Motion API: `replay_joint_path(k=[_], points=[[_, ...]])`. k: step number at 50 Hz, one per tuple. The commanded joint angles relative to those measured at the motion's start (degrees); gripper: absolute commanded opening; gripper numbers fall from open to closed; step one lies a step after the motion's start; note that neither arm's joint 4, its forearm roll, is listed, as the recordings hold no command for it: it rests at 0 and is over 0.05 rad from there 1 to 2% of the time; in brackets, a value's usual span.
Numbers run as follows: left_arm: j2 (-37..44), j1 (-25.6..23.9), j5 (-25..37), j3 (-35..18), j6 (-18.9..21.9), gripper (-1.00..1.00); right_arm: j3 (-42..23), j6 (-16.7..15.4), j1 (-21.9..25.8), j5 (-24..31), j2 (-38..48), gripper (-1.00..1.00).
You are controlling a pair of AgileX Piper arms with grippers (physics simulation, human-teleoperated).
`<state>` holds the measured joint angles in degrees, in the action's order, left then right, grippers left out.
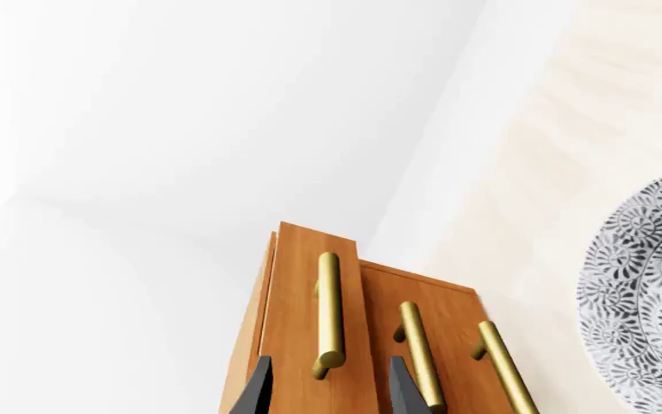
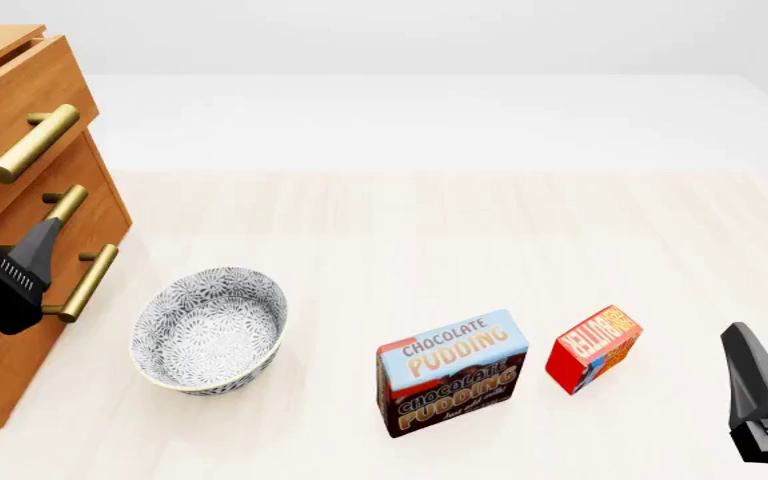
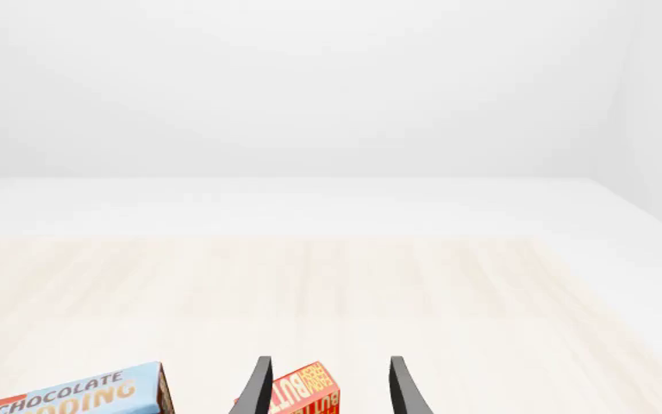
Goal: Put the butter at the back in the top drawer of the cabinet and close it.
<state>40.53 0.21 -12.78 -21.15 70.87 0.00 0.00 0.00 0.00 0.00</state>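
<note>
The right gripper point(image 3: 328, 388) hangs with its two dark fingers point(image 3: 258, 388) spread apart, the red butter box point(image 3: 303, 392) lying away from them. Beside it stands the Chocolate Pudding box point(image 3: 72, 397). The pale wooden worktop point(image 3: 331, 276) stretches beyond.

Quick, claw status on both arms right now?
Left claw: open, fingers either side of the top drawer's handle, holding nothing.
Right claw: open, butter away from fingers, ungripped.

Bright, even, diffuse light fills all three sharp, noise-free renders, washing the far walls to near-white, with only soft, faint shadows under the bowl point(image 2: 208, 330) and boxes toward 6 o'clock, mild sheen on the brass handles point(image 1: 328, 312), and no blur or edge distortion anywhere.
</note>
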Motion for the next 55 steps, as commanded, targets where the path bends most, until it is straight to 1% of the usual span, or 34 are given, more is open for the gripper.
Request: replay_joint_path(k=[1, 20, 42, 55], points=[[1.5, 0.2, -0.7, -0.2, -0.4, 1.00, 0.0, 0.0, 0.0, 0.0, 0.0, 1.00], [3.7, 1.0, -2.5, -0.6, -0.4, 1.00, 0.0, 0.0, 0.0, 0.0, 0.0, 1.00], [5.9, 1.9, -4.2, -1.0, -1.4, 1.00, 0.0, 0.0, 0.0, 0.0, 0.0, 1.00], [7.5, 2.7, -5.9, -1.0, -1.0, 1.00, 0.0, 0.0, 0.0, 0.0, 0.0, 1.00]])
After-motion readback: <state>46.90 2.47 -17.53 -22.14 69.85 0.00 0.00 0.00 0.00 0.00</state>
